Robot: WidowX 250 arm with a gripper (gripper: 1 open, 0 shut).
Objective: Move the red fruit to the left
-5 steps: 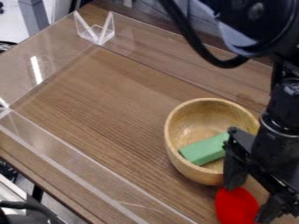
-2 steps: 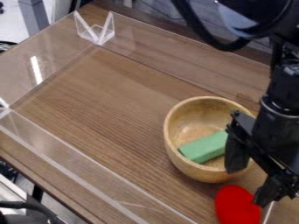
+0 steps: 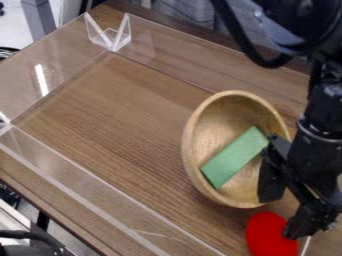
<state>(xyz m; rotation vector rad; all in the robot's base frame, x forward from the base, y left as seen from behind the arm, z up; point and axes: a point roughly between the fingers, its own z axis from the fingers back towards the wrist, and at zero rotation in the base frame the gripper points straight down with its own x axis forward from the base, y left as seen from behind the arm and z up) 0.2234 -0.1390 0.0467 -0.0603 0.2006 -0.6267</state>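
The red fruit (image 3: 269,236) lies on the wooden table at the bottom right, partly cut off by the frame's lower edge. My black gripper (image 3: 291,211) points down just above and to the right of it. Its jaws are open, with one finger (image 3: 274,184) against the near right rim of the wooden bowl (image 3: 201,118) and the other beside the fruit. I see nothing held between the fingers. The fruit's leafy tip does not show.
The wooden bowl is tipped, its opening facing right and toward the camera, and a green rectangular block (image 3: 238,158) leans slanted inside it. Clear acrylic walls (image 3: 54,75) fence the table on the left, back and front. Brown tabletop (image 3: 107,130) lies to the bowl's left.
The gripper has come down and pressed in at the bowl's right side. The bowl has tipped from flat to tilted, and the green block has slid to a slant inside it. The fruit stays put.
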